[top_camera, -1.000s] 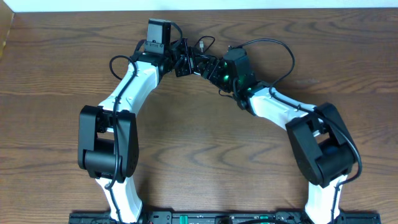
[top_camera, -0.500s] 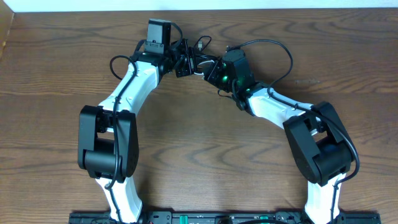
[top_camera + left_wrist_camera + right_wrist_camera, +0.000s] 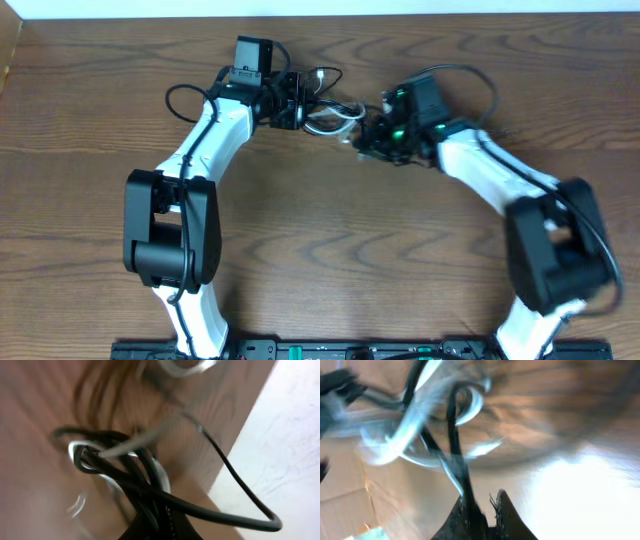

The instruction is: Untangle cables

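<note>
2 cables (image 3: 332, 116), 1 black, 1 white, tangled; far centre of table (image 3: 320, 250). Long axis left-right, strung between both arms. Left end: left gripper (image 3: 300, 105) clamped on the bundle. Right end: right gripper (image 3: 366, 135) closed, apparently on a black strand. Neither arm nearer; pulling apart would follow this axis.

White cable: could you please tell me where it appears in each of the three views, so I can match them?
Overhead: the white cable sits upper centre, in loops over the table.
Left wrist: blurred pale loop, left of centre, tangled with the black cable.
Right wrist: blurred pale streaks, upper left.
Shared landmark: the brown wooden table behind it in every view.
</note>
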